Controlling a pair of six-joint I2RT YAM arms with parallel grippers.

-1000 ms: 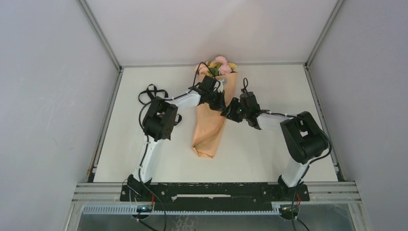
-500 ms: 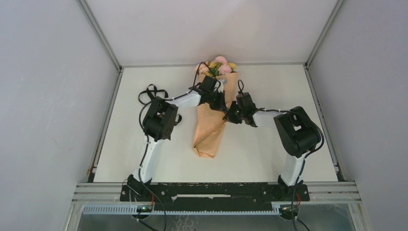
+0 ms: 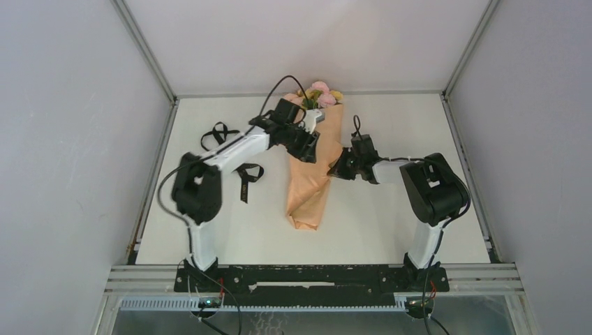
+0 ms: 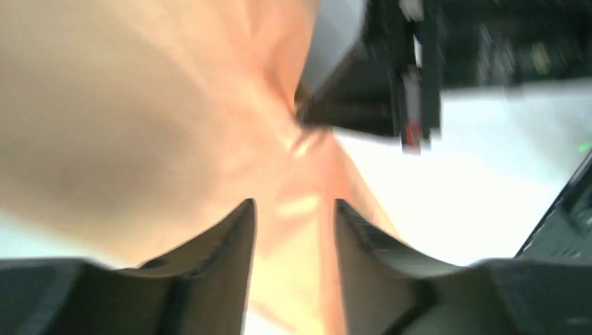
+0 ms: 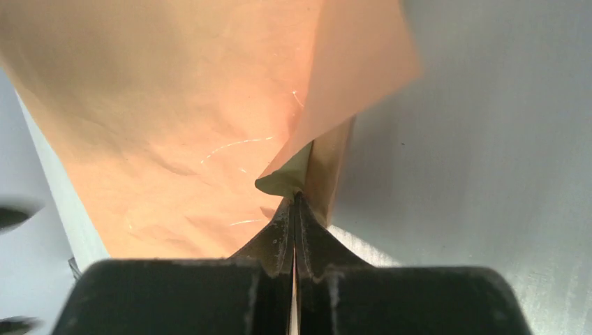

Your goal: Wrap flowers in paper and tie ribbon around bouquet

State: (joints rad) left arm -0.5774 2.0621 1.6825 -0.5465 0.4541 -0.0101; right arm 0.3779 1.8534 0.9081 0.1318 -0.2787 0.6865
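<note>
The bouquet (image 3: pixel 311 185) lies on the white table as a cone of peach-orange paper (image 5: pixel 174 105), with pink and yellow flowers (image 3: pixel 321 91) at its far, wide end. My left gripper (image 3: pixel 309 149) hangs over the cone's upper middle. In the left wrist view the left gripper (image 4: pixel 293 206) is open, with paper showing in the gap. My right gripper (image 3: pixel 334 169) is at the cone's right edge. In the right wrist view the right gripper (image 5: pixel 294 195) is shut on a folded paper flap with an olive-green inner face. The black ribbon (image 3: pixel 246 176) lies loose on the table to the left.
Another black loop (image 3: pixel 218 132) lies further left near the metal side rail (image 3: pixel 157 167). Grey walls close in the table (image 3: pixel 391 223) on three sides. The arm bases stand on the black bar (image 3: pixel 314 278) at the near edge.
My right gripper closed on the paper's right edge. My left gripper opened, and the left arm stretched out and rose, uncovering the ribbon. The cone's narrow end shifted slightly right.
</note>
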